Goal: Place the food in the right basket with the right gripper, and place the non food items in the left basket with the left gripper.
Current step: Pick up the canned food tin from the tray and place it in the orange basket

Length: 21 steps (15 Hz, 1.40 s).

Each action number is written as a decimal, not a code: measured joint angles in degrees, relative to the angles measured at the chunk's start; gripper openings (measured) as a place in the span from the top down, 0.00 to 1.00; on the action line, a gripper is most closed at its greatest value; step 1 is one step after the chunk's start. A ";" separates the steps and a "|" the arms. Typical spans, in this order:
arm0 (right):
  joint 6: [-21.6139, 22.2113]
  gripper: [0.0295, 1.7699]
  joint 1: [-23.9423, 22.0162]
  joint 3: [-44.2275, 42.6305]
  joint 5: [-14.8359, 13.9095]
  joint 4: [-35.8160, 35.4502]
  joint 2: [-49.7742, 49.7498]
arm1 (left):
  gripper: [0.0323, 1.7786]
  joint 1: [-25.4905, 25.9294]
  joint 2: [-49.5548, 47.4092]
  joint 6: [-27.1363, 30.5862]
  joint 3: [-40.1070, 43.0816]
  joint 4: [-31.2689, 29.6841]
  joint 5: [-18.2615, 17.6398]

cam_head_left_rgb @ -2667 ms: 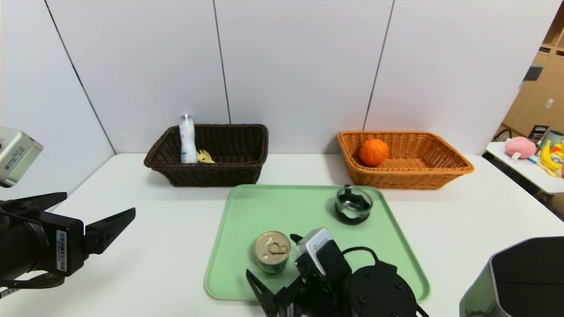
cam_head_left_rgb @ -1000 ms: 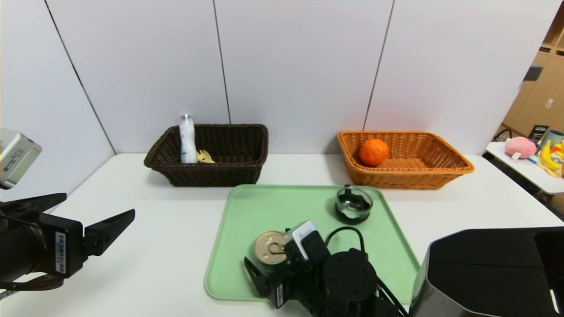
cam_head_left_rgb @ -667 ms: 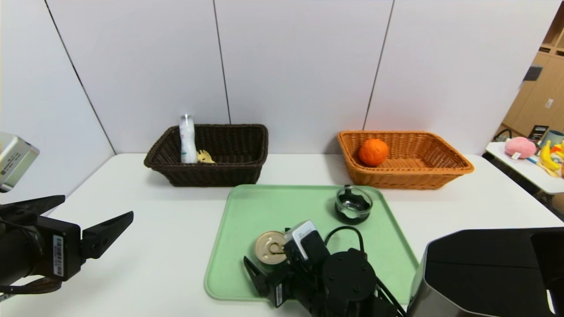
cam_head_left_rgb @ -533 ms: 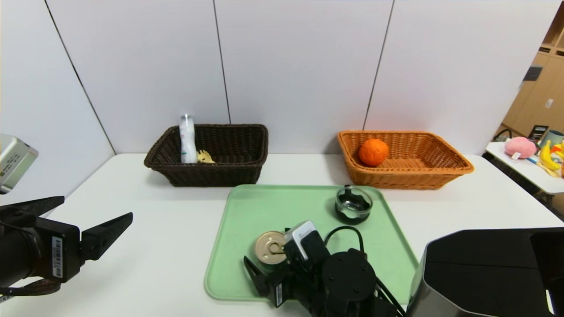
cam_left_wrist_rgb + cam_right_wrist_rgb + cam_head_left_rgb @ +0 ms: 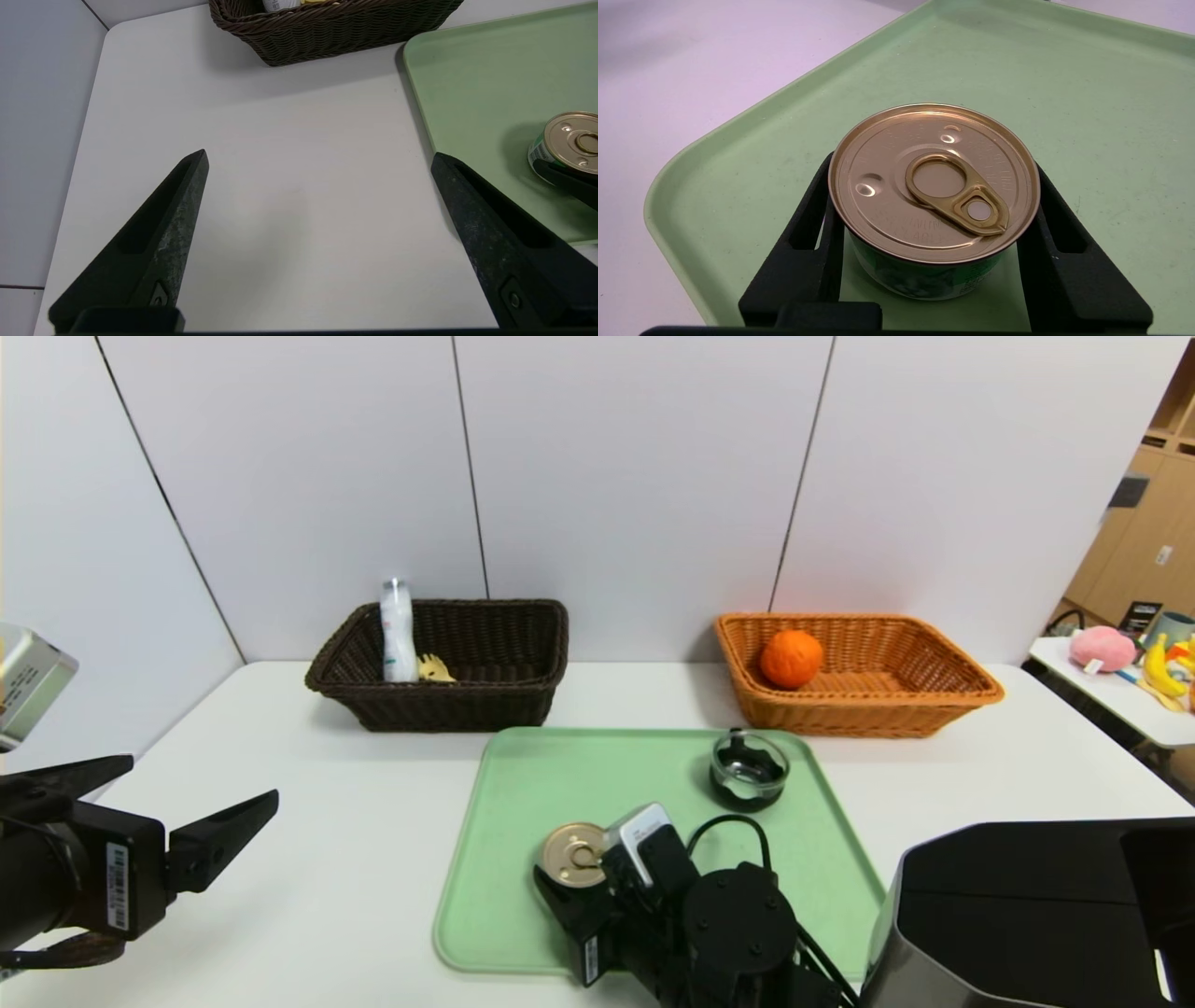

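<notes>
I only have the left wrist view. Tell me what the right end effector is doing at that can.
Observer: The right end effector has one finger against each side of the tin can, which stands upright on the green tray.
Operator: Report what else is on that tray.
Observer: Only the dark glass dish, near the tray's far right corner, well apart from the can.

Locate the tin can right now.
In the head view the tin can stands on the near left part of the green tray, between the fingers of the right pincer, nearer and to the left of the glass dish.
</notes>
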 joint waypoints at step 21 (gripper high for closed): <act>-0.45 0.45 -40.05 -44.23 14.95 79.08 -28.70 | 0.05 -0.02 0.22 0.20 0.51 0.55 0.02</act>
